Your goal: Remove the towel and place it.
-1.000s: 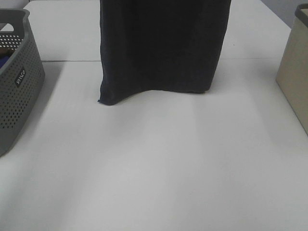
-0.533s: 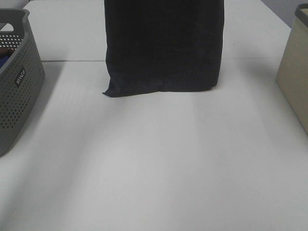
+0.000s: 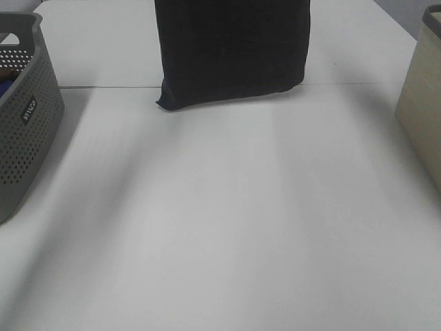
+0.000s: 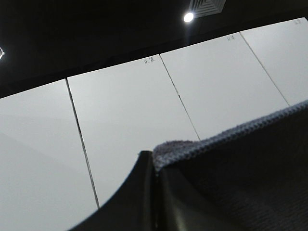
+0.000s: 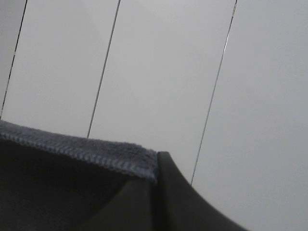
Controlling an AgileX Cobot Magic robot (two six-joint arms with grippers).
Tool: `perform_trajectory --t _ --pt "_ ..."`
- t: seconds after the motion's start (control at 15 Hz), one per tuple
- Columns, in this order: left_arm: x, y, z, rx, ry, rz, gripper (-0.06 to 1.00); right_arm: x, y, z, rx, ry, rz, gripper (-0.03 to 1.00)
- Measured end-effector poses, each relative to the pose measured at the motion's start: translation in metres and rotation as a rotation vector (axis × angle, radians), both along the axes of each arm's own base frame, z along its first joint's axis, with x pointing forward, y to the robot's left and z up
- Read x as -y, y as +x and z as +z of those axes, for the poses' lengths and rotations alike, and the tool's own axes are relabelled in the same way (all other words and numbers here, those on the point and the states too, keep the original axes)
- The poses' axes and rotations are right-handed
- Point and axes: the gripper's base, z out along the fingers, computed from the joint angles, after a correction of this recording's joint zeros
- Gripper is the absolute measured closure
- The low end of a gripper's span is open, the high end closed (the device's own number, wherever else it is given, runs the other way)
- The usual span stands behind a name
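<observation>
Pinches one top corner of the dark towel at its pale stitched hem with the left end effector, fingers clenched tight on the cloth, and pinches the other top corner the same way with the right end effector. Holds the towel hanging as a flat dark sheet at the far middle of the white surface, top edge out of the high view, lower edge dipping to the left by a seam, contact with the surface unclear. Flanked well apart by a grey perforated basket at the left edge and a beige bin at the right.
</observation>
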Motion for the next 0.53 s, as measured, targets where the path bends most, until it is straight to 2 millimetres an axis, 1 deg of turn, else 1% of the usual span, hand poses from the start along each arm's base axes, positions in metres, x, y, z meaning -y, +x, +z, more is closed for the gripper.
perform_trajectory --t 0.2,0.27,0.4,0.47,0.53 --pt "-0.001 0.002 -0.001 -0.047 0.004 -0.017 0.94 -0.001 0.007 -0.012 -0.057 0.006 -0.001 0.96" --pt "-0.001 0.007 -0.006 -0.121 -0.001 -0.036 0.94 -0.001 0.009 -0.018 -0.114 -0.004 -0.012 0.96" --pt "0.005 0.014 -0.020 -0.311 0.009 -0.042 0.94 0.002 0.009 -0.028 -0.259 -0.014 -0.034 0.96" --pt "0.012 0.017 -0.032 -0.472 0.042 -0.029 0.94 0.004 0.006 -0.036 -0.375 -0.017 -0.049 0.96" --pt "0.020 0.017 -0.044 -0.640 0.082 -0.014 0.94 0.007 0.000 -0.039 -0.488 -0.028 -0.065 0.96"
